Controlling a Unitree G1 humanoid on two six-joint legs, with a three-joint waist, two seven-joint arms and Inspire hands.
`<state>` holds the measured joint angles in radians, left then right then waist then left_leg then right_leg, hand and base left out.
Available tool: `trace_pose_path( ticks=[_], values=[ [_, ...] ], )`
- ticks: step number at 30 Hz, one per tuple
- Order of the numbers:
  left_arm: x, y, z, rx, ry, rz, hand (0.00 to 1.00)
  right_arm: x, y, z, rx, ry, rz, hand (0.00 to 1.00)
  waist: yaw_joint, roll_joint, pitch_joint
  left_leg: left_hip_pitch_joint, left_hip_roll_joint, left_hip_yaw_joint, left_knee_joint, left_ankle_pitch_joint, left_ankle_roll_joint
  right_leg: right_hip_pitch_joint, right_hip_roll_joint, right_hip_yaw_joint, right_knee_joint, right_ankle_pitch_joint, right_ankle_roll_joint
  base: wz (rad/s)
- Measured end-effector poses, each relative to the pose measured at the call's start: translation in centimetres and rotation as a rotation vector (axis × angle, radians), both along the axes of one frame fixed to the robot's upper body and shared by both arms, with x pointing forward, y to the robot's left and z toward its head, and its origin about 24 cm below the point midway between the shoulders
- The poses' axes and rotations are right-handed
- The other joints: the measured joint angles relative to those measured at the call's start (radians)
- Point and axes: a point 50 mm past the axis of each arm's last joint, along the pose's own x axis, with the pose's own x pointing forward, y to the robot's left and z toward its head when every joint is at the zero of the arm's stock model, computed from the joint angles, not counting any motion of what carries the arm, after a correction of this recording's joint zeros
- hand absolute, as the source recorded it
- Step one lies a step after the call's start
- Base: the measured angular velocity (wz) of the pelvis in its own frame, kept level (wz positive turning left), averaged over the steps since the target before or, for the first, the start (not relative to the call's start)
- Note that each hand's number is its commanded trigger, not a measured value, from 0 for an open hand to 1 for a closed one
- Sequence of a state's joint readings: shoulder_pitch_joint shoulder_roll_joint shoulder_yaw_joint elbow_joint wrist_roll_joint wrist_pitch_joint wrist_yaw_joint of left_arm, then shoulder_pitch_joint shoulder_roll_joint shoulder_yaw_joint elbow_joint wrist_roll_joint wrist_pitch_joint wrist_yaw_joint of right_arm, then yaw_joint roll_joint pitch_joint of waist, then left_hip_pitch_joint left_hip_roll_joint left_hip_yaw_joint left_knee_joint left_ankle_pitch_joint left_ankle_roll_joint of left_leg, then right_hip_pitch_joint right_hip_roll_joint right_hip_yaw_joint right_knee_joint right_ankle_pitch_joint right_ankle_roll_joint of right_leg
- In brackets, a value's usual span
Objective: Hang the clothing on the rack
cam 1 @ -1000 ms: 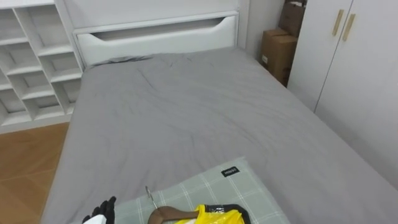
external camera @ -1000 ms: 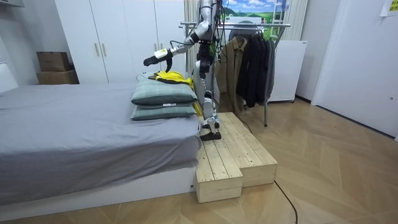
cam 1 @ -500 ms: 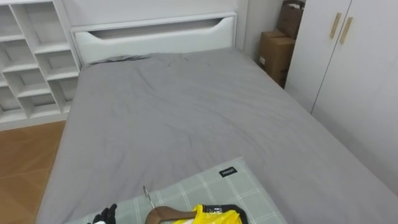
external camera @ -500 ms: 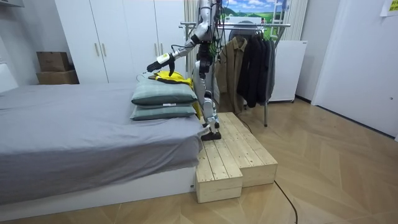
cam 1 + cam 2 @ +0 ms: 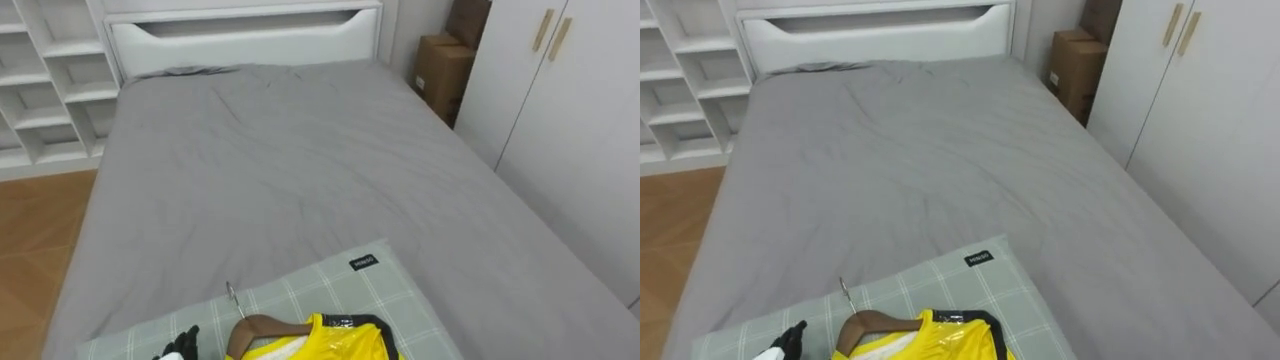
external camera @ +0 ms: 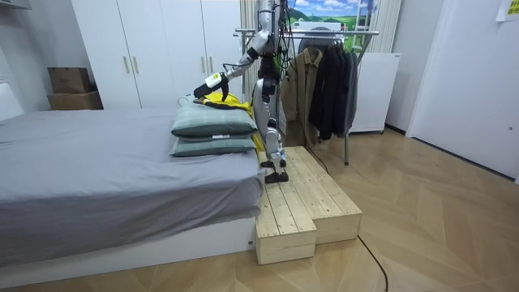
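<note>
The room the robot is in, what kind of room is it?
Probably a bedroom: a big grey bed with pillows, white wardrobes along the wall, and a rack of hanging coats.

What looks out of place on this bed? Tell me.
The yellow garment, already on its wooden hanger, lies on the checked pillow at the bed's foot instead of on the clothes rack behind the robot. The left hand is beside the hanger.

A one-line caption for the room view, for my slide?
Standing on a wooden platform, the robot holds its left hand above a yellow garment on stacked pillows.
</note>
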<state>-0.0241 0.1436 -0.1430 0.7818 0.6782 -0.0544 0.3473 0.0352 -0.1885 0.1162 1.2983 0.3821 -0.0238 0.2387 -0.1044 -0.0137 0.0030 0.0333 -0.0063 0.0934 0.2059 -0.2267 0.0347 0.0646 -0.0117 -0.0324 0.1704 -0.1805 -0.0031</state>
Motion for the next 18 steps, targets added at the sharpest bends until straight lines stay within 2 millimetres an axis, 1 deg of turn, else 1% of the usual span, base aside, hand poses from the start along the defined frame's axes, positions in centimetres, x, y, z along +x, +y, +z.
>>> trace_pose_path(
  ticks=[5,6,10,12,14,18],
  values=[
    [0.4,0.0,0.1,0.000,-0.004,-0.001,0.00,0.2,0.1,0.0,0.001,-0.001,0.013,0.00,0.000,0.000,0.0015,-0.014,0.000,0.000,0.000,0.001,0.000,-0.018,0.000,0.001,-0.002,0.000,0.000,0.00],
    [0.3,0.0,0.1,-0.008,-0.002,0.006,0.00,0.3,0.1,0.0,0.001,0.000,0.018,0.00,0.000,0.000,0.0005,-0.019,0.000,0.001,-0.001,0.001,0.000,-0.028,0.000,0.001,-0.001,0.000,0.000,0.00],
    [0.7,0.1,0.2,-0.012,-0.008,0.012,0.00,0.9,0.2,0.0,0.000,0.005,0.041,0.00,0.002,-0.001,0.0020,-0.042,0.000,-0.004,0.001,0.001,0.000,-0.045,-0.001,0.000,-0.001,0.000,0.000,0.00],
    [1.0,0.1,0.4,-0.012,-0.016,0.011,0.00,1.4,0.4,0.1,-0.001,0.001,0.067,0.00,0.001,-0.007,0.0039,-0.051,0.000,-0.005,0.001,0.004,0.000,-0.053,-0.002,-0.001,0.000,0.001,0.000,0.02],
    [1.5,0.1,0.7,-0.023,-0.029,0.018,0.00,2.0,0.5,0.1,-0.004,-0.004,0.104,0.00,0.003,-0.010,0.0048,-0.061,0.000,-0.007,0.001,0.005,0.000,-0.065,-0.001,0.000,0.001,0.001,-0.001,0.00],
    [3.1,-0.1,1.5,-0.015,-0.063,-0.008,0.00,2.9,0.9,0.3,-0.015,-0.012,0.179,0.00,0.003,-0.015,0.0080,-0.072,0.000,-0.009,0.001,0.006,0.000,-0.074,-0.001,0.000,0.000,0.002,-0.001,0.00]
  ],
)
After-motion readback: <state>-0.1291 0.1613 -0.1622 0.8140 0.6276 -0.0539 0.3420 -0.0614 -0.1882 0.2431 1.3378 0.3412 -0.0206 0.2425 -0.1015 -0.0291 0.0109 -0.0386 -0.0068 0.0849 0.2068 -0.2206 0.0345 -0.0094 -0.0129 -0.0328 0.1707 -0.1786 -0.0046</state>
